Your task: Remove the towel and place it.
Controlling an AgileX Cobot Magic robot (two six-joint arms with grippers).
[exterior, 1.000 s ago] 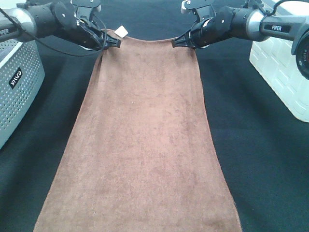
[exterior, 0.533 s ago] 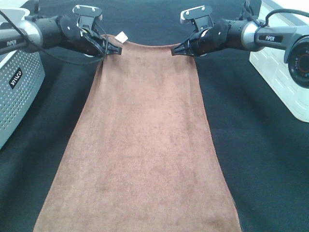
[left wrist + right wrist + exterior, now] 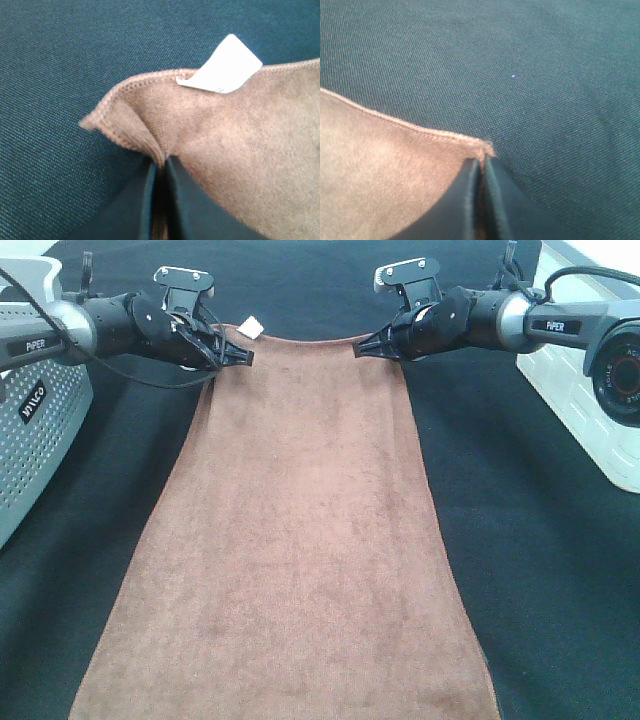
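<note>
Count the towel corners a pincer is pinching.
2. The left pincer nips the towel corner beside the white tag; the right pincer nips the other far corner. Near corners lie outside the picture.

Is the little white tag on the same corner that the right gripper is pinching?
No, the white tag sits at the towel corner pinched by the left gripper, while the right gripper pinches the opposite, tagless corner.

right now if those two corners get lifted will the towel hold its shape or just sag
Probably sag: the towel is soft terry, and its corner already puckers where the left gripper pinches it. The far edge dips between the left gripper and the right gripper, so it looks floppy. Its nap likely drags on the black cloth.
</note>
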